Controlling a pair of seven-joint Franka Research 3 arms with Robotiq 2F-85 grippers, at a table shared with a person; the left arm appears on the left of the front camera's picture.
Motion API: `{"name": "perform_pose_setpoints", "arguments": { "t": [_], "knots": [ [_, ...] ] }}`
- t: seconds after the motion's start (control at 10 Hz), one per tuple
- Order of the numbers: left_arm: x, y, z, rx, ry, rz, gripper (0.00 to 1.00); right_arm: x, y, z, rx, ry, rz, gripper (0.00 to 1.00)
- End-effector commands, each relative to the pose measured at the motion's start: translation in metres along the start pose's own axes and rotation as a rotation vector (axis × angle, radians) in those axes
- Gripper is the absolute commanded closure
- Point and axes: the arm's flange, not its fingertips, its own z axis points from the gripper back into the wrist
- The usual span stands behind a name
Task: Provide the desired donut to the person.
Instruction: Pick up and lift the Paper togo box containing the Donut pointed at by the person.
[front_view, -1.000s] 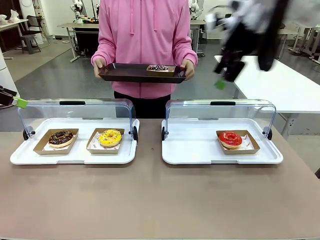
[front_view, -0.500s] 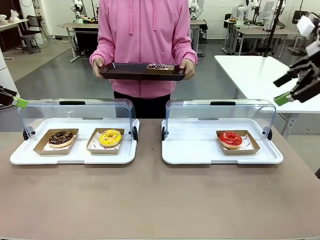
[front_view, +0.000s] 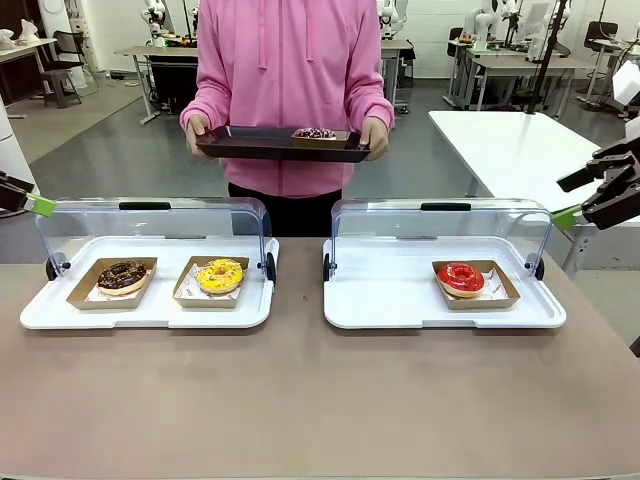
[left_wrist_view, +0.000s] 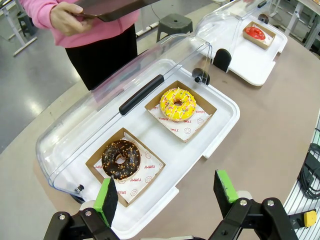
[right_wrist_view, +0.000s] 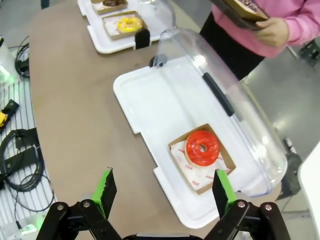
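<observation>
The person (front_view: 288, 90) in a pink hooded sweatshirt stands at the far side holding a dark tray (front_view: 250, 146) that bears a sprinkled dark donut (front_view: 318, 134) in a card tray. On the table, a chocolate donut (front_view: 122, 275) (left_wrist_view: 120, 159) and a yellow donut (front_view: 220, 274) (left_wrist_view: 178, 104) lie in the left display tray (front_view: 150, 315). A red donut (front_view: 461, 277) (right_wrist_view: 202, 148) lies in the right display tray (front_view: 390, 300). My left gripper (front_view: 28, 198) (left_wrist_view: 166, 192) hovers open off the table's left end. My right gripper (front_view: 568, 198) (right_wrist_view: 164, 187) hangs open past the right end.
Both display trays have clear domed lids (front_view: 150, 225) (front_view: 440, 228) swung up at the back, with black handles. The brown tabletop (front_view: 320, 400) in front of the trays is bare. A white table (front_view: 520, 150) stands behind on the right.
My right arm has swung from high above the right tray out to the right edge and lower down. The left gripper and the person's tray have kept still.
</observation>
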Motion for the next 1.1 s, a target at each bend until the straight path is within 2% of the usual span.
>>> {"name": "perform_pose_setpoints", "arguments": {
  "t": [0.0, 0.4, 1.0],
  "knots": [
    [-0.002, 0.002, 0.000, -0.013, -0.011, 0.000, 0.00, 0.000, 0.009, -0.001, -0.054, -0.068, 0.007, 0.00],
    [-0.002, 0.002, 0.000, -0.013, -0.011, 0.000, 0.00, 0.002, 0.010, 0.000, -0.095, -0.139, 0.030, 0.00],
    [-0.002, 0.002, 0.000, -0.013, -0.011, 0.000, 0.00, 0.015, 0.013, -0.011, -0.124, -0.121, 0.019, 0.00]
  ]
}}
